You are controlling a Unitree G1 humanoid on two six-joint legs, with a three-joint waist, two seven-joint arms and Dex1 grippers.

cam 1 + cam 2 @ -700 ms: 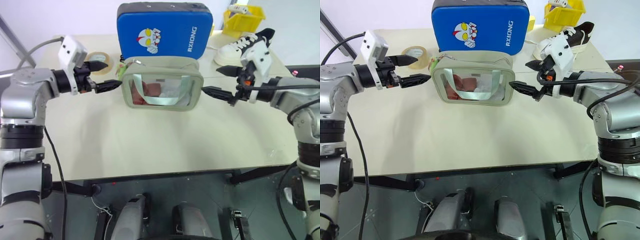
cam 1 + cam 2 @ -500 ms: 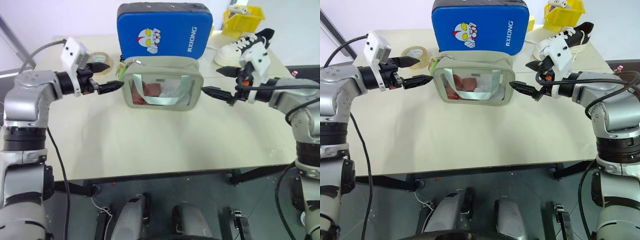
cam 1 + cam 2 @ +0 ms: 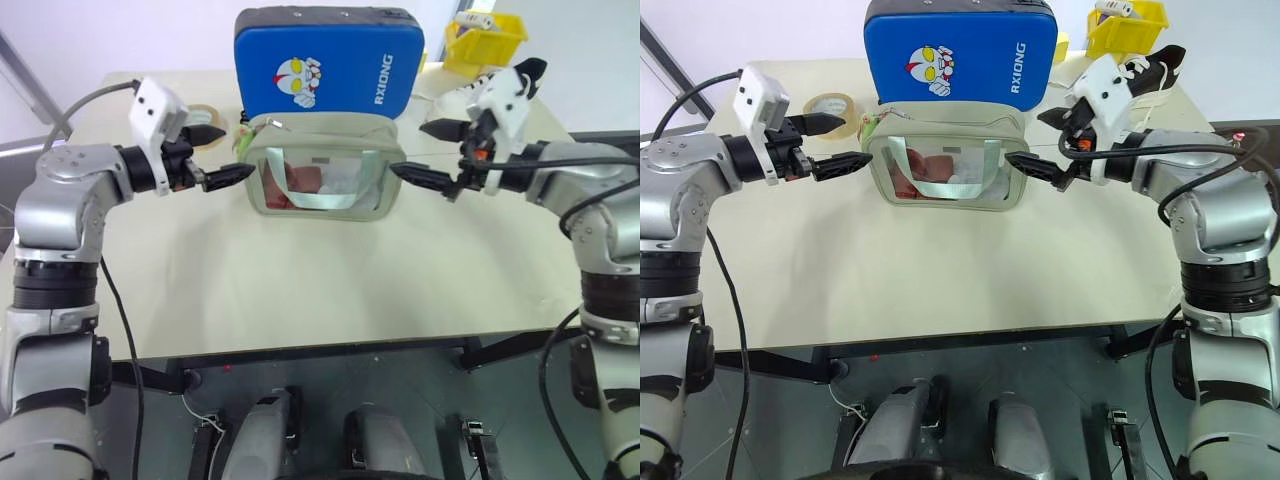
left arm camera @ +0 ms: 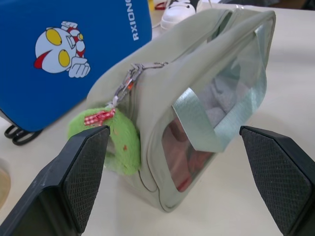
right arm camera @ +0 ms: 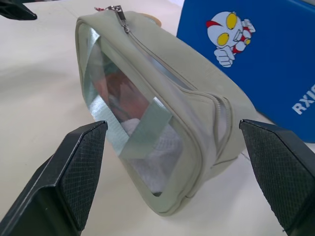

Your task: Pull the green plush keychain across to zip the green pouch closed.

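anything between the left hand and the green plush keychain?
Nothing visible. The left hand is open just beside the green pouch, and the green plush keychain hangs at that near end of the pouch, in front of the open fingers.

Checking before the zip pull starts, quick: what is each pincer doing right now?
Left pincer: open, holding nothing, beside the green pouch near the green plush keychain.
Right pincer: open, empty, at the pouch's other end.
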